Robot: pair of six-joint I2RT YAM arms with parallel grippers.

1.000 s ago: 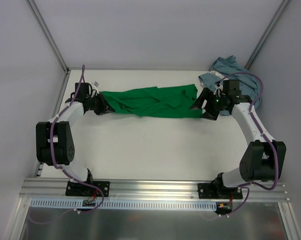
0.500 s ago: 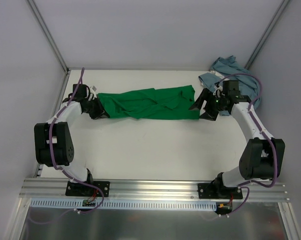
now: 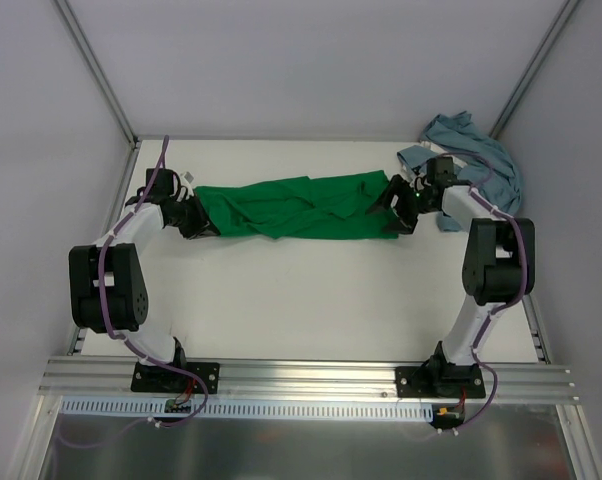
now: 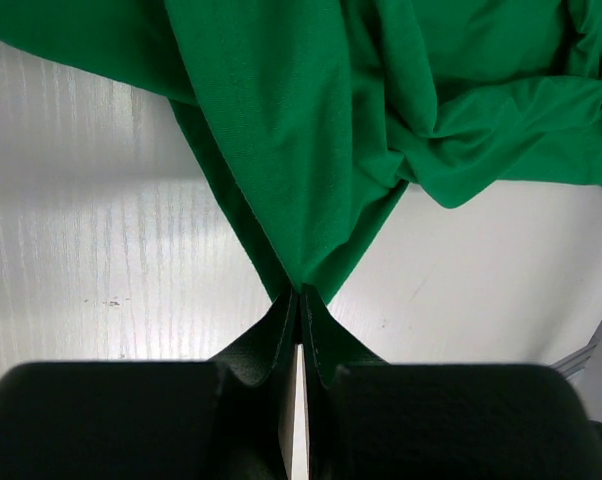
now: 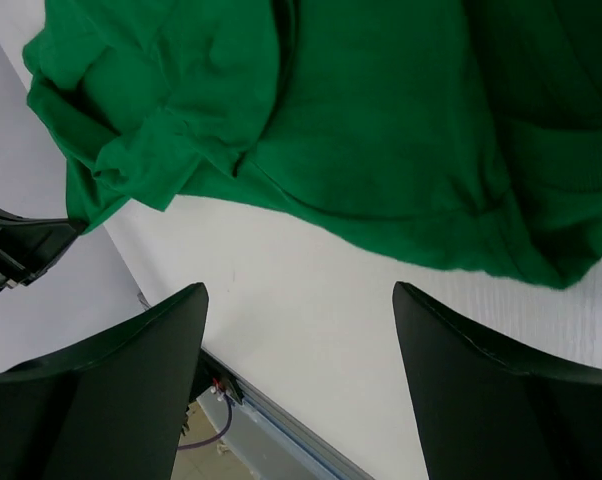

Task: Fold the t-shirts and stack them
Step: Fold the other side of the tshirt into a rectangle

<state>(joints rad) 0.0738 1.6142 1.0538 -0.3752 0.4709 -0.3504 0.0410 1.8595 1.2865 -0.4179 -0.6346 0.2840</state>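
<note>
Pinched together, the left gripper's (image 3: 194, 215) jaws are clamping the left end of the green shirt (image 3: 291, 205) in the top view. That shirt is lying stretched in a long, rumpled band across the far half of the table (image 3: 281, 300), running from one gripper to the other. The right gripper (image 3: 399, 205) is sitting at the shirt's right end with its jaws spread wide. From up here I cannot tell whether its fingers are touching the cloth. The blue shirt (image 3: 476, 160) is lying crumpled in the far right corner, just behind the right arm and apart from the green one.

Seen from the left wrist, the left gripper (image 4: 299, 295) is showing its jaws pressed tight, with only a thin slit between them. They are biting a narrow point of the green shirt (image 4: 311, 120), and the cloth is fanning out from the tips in taut folds. White table (image 4: 101, 260) is showing on either side.

Seen from the right wrist, the right gripper (image 5: 299, 300) is holding its jaws far apart, with nothing between them. Bare table (image 5: 311, 350) is lying in the gap, and the edge of the green shirt (image 5: 381, 130) is lying just beyond the fingertips (image 5: 181, 310), not touching them.
</note>
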